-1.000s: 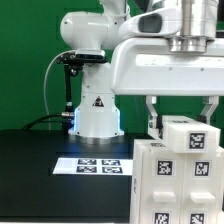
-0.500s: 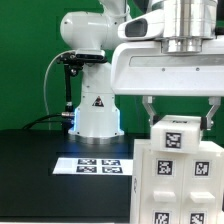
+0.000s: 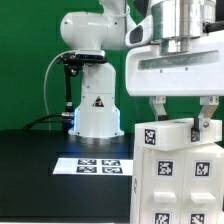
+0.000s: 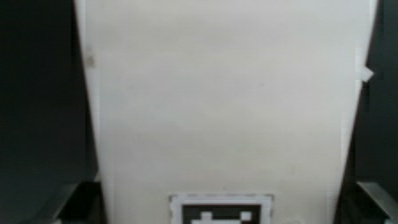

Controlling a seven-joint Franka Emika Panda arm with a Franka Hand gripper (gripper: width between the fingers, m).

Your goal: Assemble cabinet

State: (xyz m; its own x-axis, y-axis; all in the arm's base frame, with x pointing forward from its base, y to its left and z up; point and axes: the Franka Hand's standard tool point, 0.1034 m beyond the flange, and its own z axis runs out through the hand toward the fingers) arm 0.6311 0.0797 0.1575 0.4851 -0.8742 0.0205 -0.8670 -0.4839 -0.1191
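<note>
Large white plastic cabinet [image 3: 181, 176] standing at the counter's near edge toward the exterior view's right, blocky and smooth-sided, with matte faces and crisp square corners. Square black-and-white fiducial tags [image 3: 197, 170] printed flat across its front face, several in view, each a pixelated pattern inside a white border. Upper block rising from the top, about as wide as the body below.

Gripper [image 3: 184, 113] hanging straight down over that upper block, glossy white housing above, two slim dark fingers [image 3: 156, 108] dropping on either side of it. Spread wide enough to straddle the block, one finger at each flank; actual pressing against the plastic impossible to tell from the exterior view.

From the wrist view, a tall flat white panel [image 4: 219, 100] filling the picture, faintly grainy, edges straight and slightly tapering, one tag [image 4: 222, 211] at its end. Dark finger pads [image 4: 379, 198] just visible at both sides of the panel, close beside its edges, no clear gap and no clear contact.

Counter [image 3: 40, 165] flat, matte black. Marker board [image 3: 100, 165] lying thin and white on it near the middle, carrying two rows of tags, just beside the cabinet's corner. Rounded glossy white robot base [image 3: 95, 100] at the far edge, black cable [image 3: 58, 90] looping down beside it, plain green backdrop [image 3: 25, 60] behind.
</note>
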